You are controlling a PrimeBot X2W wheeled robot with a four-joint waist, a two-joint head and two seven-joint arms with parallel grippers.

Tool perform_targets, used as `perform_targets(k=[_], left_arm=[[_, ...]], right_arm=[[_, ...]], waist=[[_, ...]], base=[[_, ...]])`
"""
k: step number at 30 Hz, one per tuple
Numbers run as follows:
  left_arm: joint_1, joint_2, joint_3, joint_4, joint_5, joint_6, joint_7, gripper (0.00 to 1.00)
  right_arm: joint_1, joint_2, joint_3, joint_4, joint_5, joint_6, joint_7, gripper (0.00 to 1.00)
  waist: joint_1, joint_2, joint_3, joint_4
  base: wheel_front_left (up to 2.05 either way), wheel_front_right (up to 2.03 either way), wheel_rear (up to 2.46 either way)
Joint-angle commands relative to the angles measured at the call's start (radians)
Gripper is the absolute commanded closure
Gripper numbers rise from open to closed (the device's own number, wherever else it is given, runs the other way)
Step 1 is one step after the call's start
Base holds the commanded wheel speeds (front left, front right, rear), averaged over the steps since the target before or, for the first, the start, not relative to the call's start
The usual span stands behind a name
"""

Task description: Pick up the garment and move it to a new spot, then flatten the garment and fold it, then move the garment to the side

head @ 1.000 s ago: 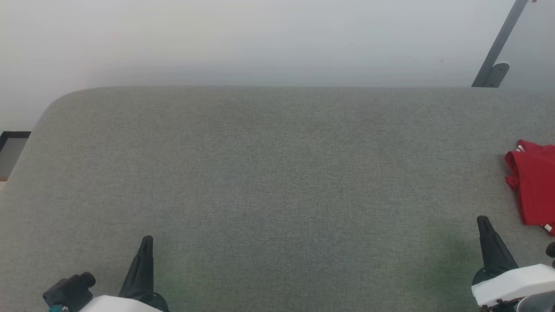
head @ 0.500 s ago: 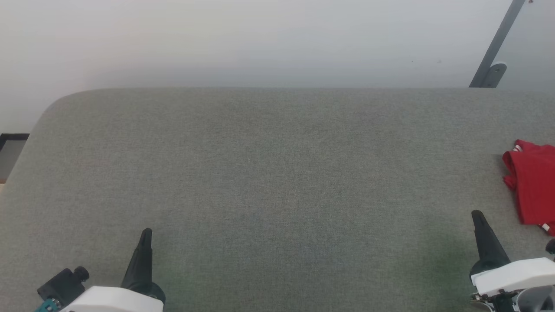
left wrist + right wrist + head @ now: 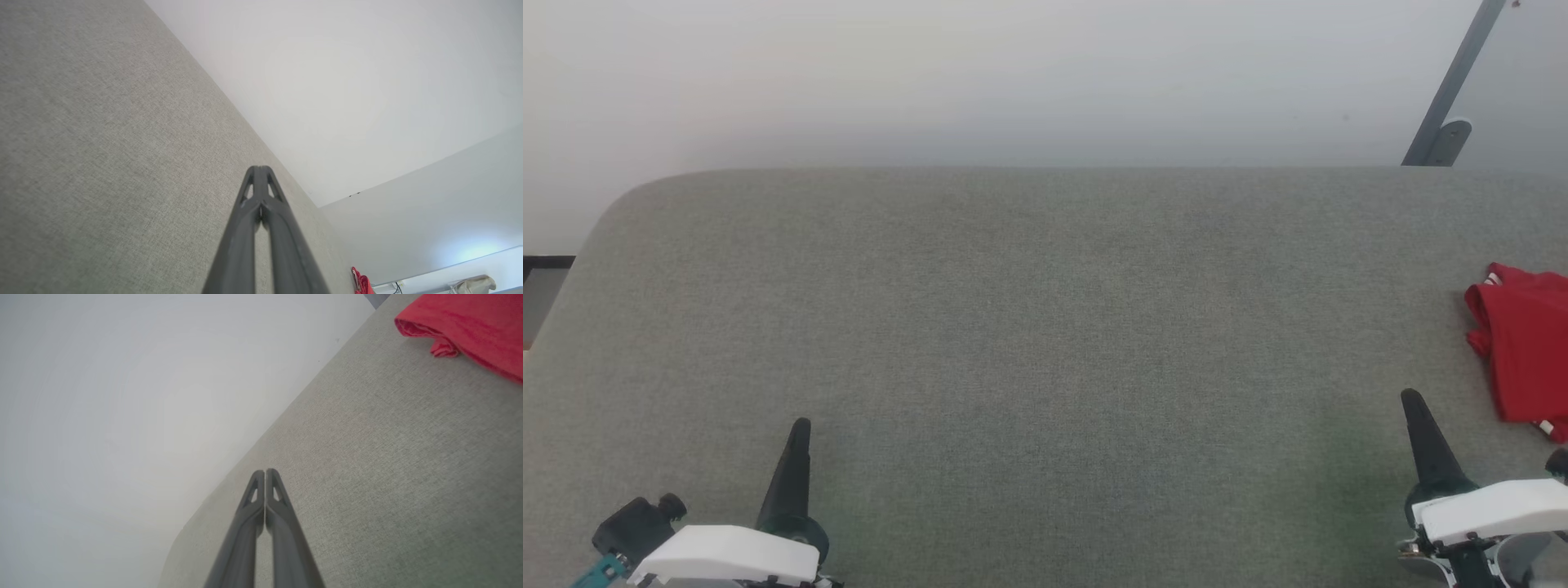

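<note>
The garment lies at the far right of the desk, partly cut off by the edge of the head view. It is a compact red bundle with fairly straight sides, a rolled fold along its left edge and a bit of red-and-white trim showing at a far corner and a near corner. No number shows on the upturned face. The left tool sits low at the near left with its two fingers pressed together and nothing between them, well apart from the garment. The right tool sits at the near right, likewise closed and empty, near the garment's closer corner but not touching it. The right wrist view shows bare grey cloth between its tips and the red fabric. The broad middle of the desk carries nothing. Judging from how things lie, the task looks at or near its end: the bundle reads as folded rather than crumpled, it is off to the side, and both arms look parked. The frames alone cannot rule out the other reading, that it is a loosely heaped shirt waiting for the first pick. If it is done, nothing is left except perhaps tidying the rolled left edge. If not, every step remains, beginning with a reach by the right tool.
</note>
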Motion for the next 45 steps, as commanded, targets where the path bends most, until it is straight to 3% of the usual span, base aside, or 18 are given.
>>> perform_targets(k=[1,45], left_arm=[[-0.027,0.001,0.007,-0.005,-0.035,-0.001,0.007,1.0],[-0.099,-0.027,0.036,0.042,-0.398,-0.002,0.116,1.0]], right_arm=[[-0.022,0.002,-0.004,-0.005,0.03,0.0,0.007,1.0],[-0.07,0.066,-0.019,0.025,0.373,0.0,0.09,1.0]], waist=[[0.0,-0.0001,0.0,-0.001],[0.0,-0.0001,-0.012,-0.016]], base=[[0.0,0.0,0.0],[0.0,0.0,0.0]])
